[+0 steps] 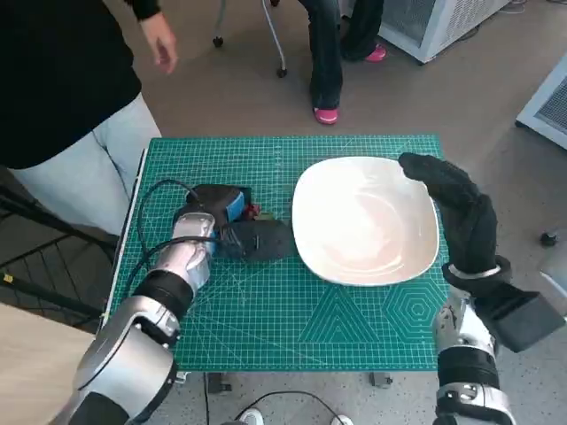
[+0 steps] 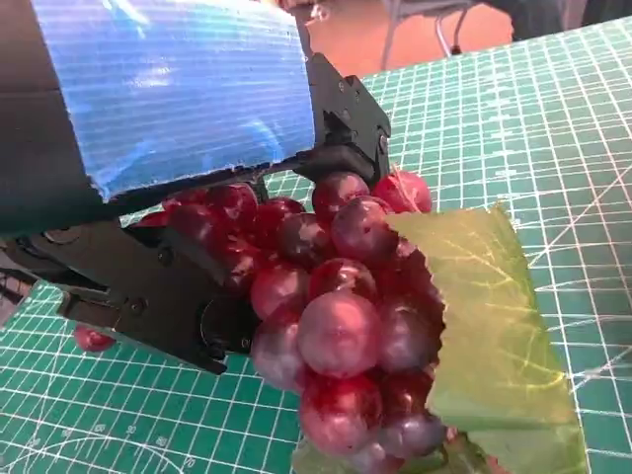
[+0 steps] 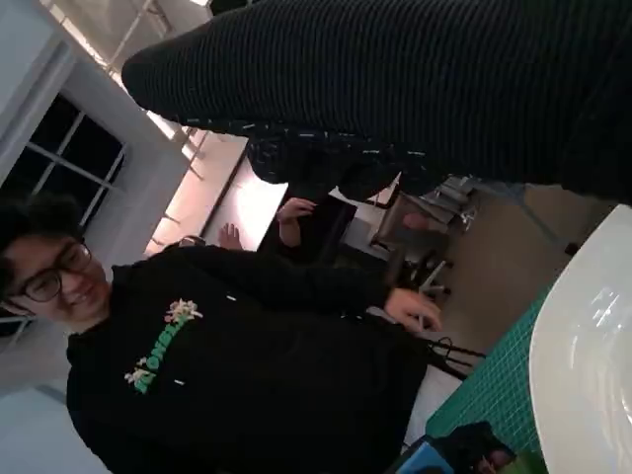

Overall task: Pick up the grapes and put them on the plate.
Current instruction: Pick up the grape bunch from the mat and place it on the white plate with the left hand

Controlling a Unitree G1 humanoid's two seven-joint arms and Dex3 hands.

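1. Left hand's fingers [image 2: 168, 296] were curled around the grapes [image 2: 336, 316]; the wrist view showed dark red berries pressed against the black finger links, with the blue-taped back above them. Judged as a grip already closed on the bunch.
2. A green leaf [image 2: 494, 346] hung off the side of the bunch away from the fingers. One loose berry [image 2: 92, 339] sat on the mat just beside the fingers, apart from the bunch.
3. In the head view the left hand [image 1: 232, 223] was over the left half of the green cutting mat [image 1: 354, 328], just left of the plate [image 1: 365, 220]. The grapes were almost entirely hidden under the hand there; only a speck of red showed at the hand's far edge. Couldn't tell if the bunch was off the mat or resting on it.
4. Right hand [image 1: 452, 199], gloved, held nothing and hovered high above the plate's right rim, with fingers loosely extended toward the far-right corner. It was not touching the rim.
5. The plate was white, had nothing on it, and sat right of centre on the mat.
6. Step in hand: the grasp or early lift. Transport not yet done.
7. Next move, as I judged it: lift clear of the mat, carry right over the near-left rim of the plate, then lower and release. The bunch is soft and lumpy, so the grip needs to stay firm or berries may drop.
8. A person in a black top [image 1: 62, 80] stood at the far left; other legs [image 1: 326, 53] were past the far edge.
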